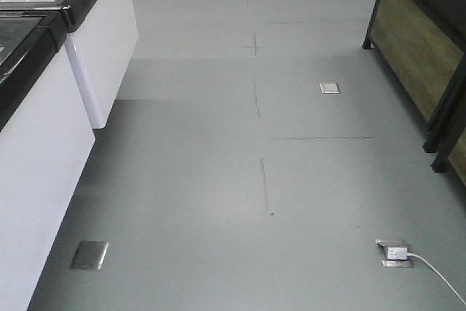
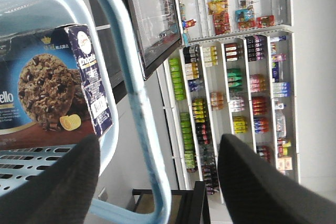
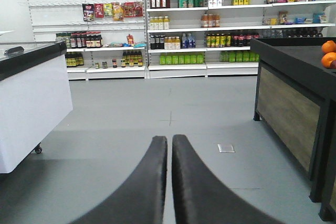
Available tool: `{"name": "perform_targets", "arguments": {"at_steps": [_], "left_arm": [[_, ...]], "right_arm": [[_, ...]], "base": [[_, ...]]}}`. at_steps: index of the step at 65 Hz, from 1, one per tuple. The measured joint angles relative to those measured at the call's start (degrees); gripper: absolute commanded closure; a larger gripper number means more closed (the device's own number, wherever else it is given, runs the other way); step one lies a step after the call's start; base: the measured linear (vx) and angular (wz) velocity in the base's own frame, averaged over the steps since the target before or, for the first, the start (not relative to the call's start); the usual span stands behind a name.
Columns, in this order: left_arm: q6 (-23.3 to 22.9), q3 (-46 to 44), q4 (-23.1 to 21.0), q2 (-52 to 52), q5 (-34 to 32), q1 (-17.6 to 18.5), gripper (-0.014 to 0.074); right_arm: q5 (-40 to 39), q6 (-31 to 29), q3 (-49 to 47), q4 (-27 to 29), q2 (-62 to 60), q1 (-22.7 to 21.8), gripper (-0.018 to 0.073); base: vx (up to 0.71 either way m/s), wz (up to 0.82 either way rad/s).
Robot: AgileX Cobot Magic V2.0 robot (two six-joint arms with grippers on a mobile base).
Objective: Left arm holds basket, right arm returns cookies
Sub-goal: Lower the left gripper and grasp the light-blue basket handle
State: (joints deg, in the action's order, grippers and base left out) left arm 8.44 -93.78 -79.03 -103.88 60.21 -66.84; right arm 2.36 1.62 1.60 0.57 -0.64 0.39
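We note the cookie carton [image 2: 50, 93] sitting inside the blue basket [image 2: 31, 167]. The basket's handle [image 2: 137, 103] passes between the spread jaws of the left gripper [image 2: 157, 142]. The right gripper [image 3: 169, 140] is empty, jaws pressed together, above the grey floor [image 3: 157, 103].

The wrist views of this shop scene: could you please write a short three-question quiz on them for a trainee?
1. Fill in: the round fruits on the dark counter are ___ in colour.
2. True or false: the right gripper is shut, with nothing between its fingers.
3. Where are the cookies?
A. in the basket
B. in the right gripper
C. on the dark counter

Key: 1 orange; 2 true; 3 A.
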Motion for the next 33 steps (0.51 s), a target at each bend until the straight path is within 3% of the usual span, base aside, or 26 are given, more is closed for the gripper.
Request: {"name": "perform_targets", "arguments": {"at_steps": [12,33], "left_arm": [[2.51,0.0,-4.59,-3.39,-1.48,0.79,0.0143],[4.68,0.0,-9.88,-6.61,-3.54,5.18,0.0143]], "right_arm": [[0.0,0.0,0.0,0.0,0.0,0.0,0.0566],[0.0,0.0,0.0,0.0,0.0,0.0,0.0566]], "base": [[0.0,0.0],[0.0,0.0]]}}
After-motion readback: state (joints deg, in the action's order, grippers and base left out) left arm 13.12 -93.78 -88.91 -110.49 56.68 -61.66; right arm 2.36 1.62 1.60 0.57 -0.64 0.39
